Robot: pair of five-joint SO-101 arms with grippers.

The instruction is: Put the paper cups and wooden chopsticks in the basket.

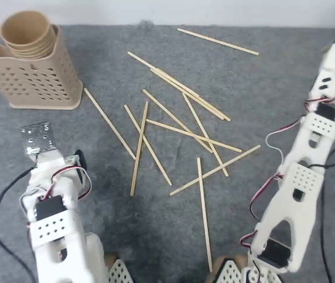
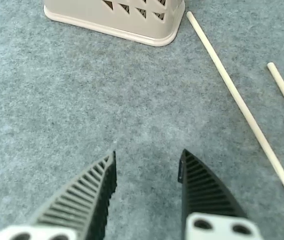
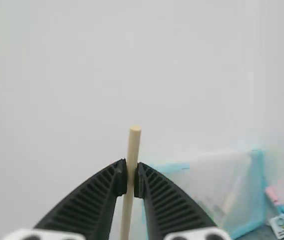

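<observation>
Left hand (image 2: 148, 152) hung spread wide and empty just above the grey desk (image 2: 57, 100), seemingly ready to pick. A loose chopstick (image 2: 241, 105) lay beside it, and the basket (image 2: 132, 27) stood just ahead across bare desk. Right hand (image 3: 130, 172) hovered high, pinched tight on a chopstick (image 3: 134, 137) poking out beyond it, probably for carrying. Paper cups (image 1: 29, 32) sat stacked in the basket. Other chopsticks (image 1: 179, 127) lay scattered between the hands.

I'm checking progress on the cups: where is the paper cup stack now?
High view: the paper cups sit nested inside the basket at the far left, left of the scattered chopsticks.
</observation>
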